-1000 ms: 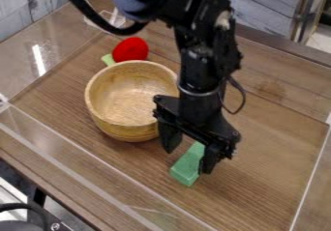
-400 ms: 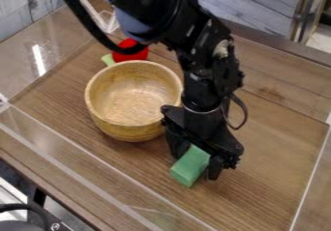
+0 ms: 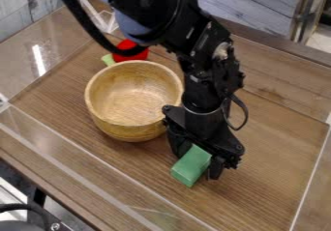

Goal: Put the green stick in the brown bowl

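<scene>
Nearest the front edge of the bench [image 3: 77, 191], the green stick [image 3: 192, 166] is lying flat on the wood grain, just beside the brown bowl [image 3: 132, 101] on its right and outside it. The pincer [image 3: 198, 160] is pointing straight down over the stick, its black fingers [image 3: 172, 146] spread wide and straddling the stick's far end, not clamped on it; whether they are touching it, I cannot tell. The black arm [image 3: 195, 51] is rising from there and leaning away toward the far left corner. The bowl is sitting near the middle of the bench, toward the left, with nothing inside. Beyond it, toward the far edge, a round red object [image 3: 127, 51] is resting, with a pale yellow-green scrap [image 3: 107, 59] peeking out beside it. No writing or labels can be read anywhere.
</scene>
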`<action>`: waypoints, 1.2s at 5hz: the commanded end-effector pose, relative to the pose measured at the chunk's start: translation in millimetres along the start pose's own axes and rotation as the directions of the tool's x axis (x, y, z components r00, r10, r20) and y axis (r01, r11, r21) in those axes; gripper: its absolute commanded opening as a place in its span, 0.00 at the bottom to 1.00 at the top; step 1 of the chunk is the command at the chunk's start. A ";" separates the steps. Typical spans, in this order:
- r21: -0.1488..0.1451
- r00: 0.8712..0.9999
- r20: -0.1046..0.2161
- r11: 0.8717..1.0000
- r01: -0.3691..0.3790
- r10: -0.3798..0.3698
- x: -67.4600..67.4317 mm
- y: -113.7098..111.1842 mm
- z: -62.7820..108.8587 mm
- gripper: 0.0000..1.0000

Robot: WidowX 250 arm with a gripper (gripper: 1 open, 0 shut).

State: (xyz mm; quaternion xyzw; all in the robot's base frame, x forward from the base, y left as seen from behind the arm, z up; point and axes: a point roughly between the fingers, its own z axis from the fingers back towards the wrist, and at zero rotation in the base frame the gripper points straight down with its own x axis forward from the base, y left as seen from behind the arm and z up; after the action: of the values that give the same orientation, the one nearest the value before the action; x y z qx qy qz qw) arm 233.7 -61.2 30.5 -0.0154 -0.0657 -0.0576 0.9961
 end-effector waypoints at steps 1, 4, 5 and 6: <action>-0.002 0.999 0.031 1.000 0.010 -0.010 4.9 -1.9 4.7 1.00; 0.002 0.999 0.044 1.000 0.012 -0.012 6.5 -2.8 7.5 1.00; 0.002 0.999 0.049 1.000 0.015 -0.015 7.0 -3.9 9.1 1.00; 0.001 0.999 0.049 1.000 0.008 -0.008 8.4 -1.6 8.5 1.00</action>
State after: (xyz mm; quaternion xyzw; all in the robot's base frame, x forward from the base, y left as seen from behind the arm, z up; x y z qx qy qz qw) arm 232.9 -62.7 29.7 -0.0120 -0.0680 -0.0635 0.9956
